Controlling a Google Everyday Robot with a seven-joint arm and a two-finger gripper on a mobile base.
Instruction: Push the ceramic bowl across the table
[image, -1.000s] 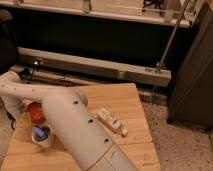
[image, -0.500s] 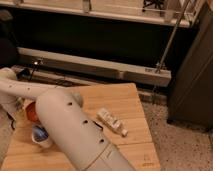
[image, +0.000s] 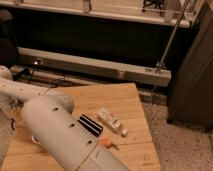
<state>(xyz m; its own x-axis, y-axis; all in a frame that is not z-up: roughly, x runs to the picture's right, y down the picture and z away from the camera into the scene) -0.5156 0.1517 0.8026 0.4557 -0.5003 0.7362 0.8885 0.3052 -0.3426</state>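
The ceramic bowl is hidden behind my own arm. The arm's thick white link (image: 60, 130) fills the left front of the camera view, over the left part of the wooden table (image: 125, 97). A thinner white link (image: 25, 91) runs in from the left edge to join it. My gripper is out of sight, hidden somewhere behind or below this arm at the table's left side.
A small white packet or bottle (image: 112, 121) lies near the table's middle right. A logo mark (image: 146, 162) sits at the near right corner. Beyond the far edge run a long white rail (image: 100, 66) and a dark cabinet (image: 192, 75), with speckled floor on the right.
The arm's thick link has shifted over the table's left side. The orange-red bowl and the white cup, visible beside it earlier, are now covered.
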